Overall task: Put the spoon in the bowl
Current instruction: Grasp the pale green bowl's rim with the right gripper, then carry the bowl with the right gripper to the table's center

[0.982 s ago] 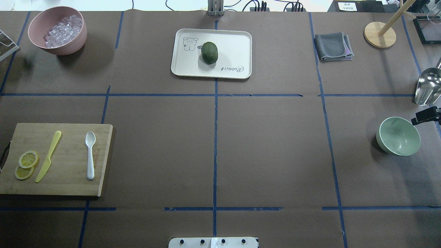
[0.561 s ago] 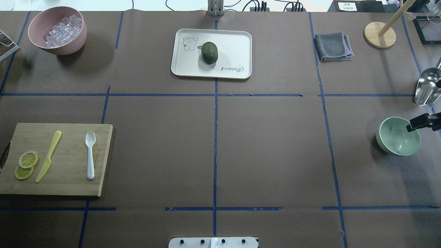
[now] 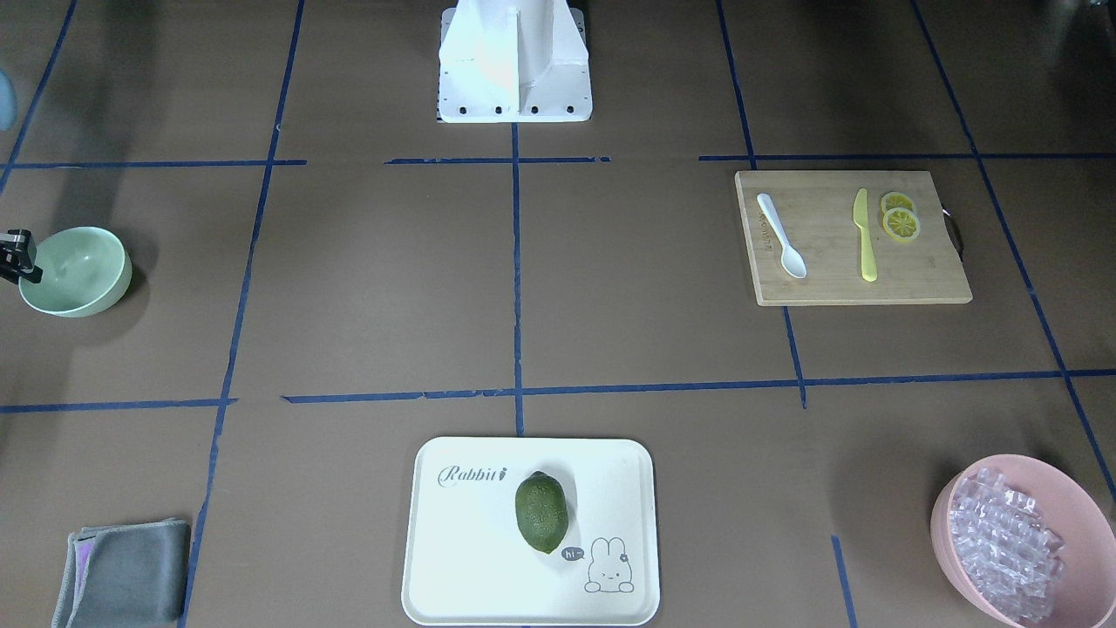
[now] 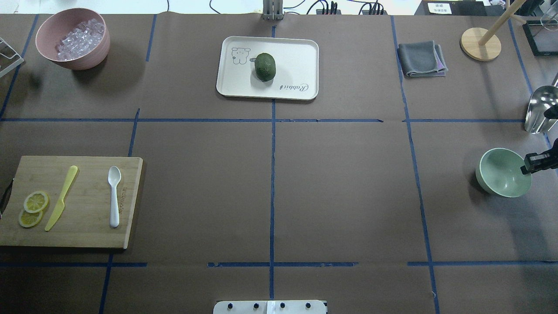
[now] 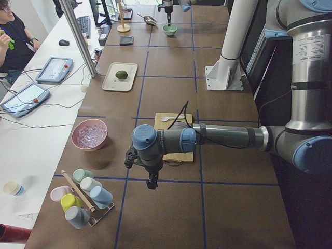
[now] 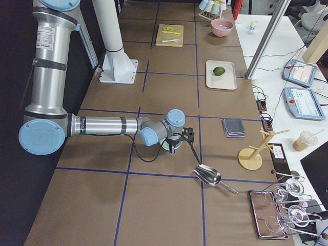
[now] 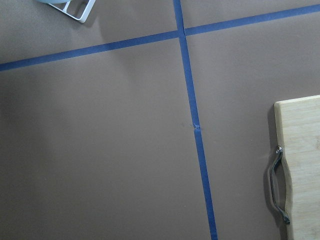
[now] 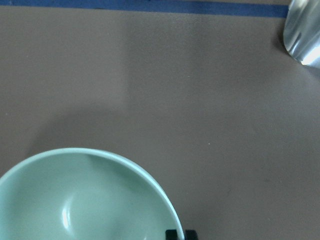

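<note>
The spoon [image 4: 114, 196] lay on the wooden cutting board [image 4: 87, 231] at the left of the bench [image 4: 340, 187], scoop pointing away from the robot. The yellow-green knife [image 4: 61, 198] and lemon slices [image 4: 32, 208] lay beside it. The bowl [image 4: 501, 172] sat well apart, at the far right. The right end effector [image 4: 527, 167] hovered at the bowl's outer rim, and the left end effector [image 5: 152, 181] hung beyond the board's handle end. How wide the left stood could not be told; the right was closing.

We log the worktop [image 4: 340, 183] as matt brown paper; board [image 4: 89, 196] bare grained wood; spoon [image 4: 114, 196] smooth white plastic; bowl [image 4: 497, 170] smooth, faint sheen; scoop [image 4: 539, 109] mirror-bright metal.
</note>
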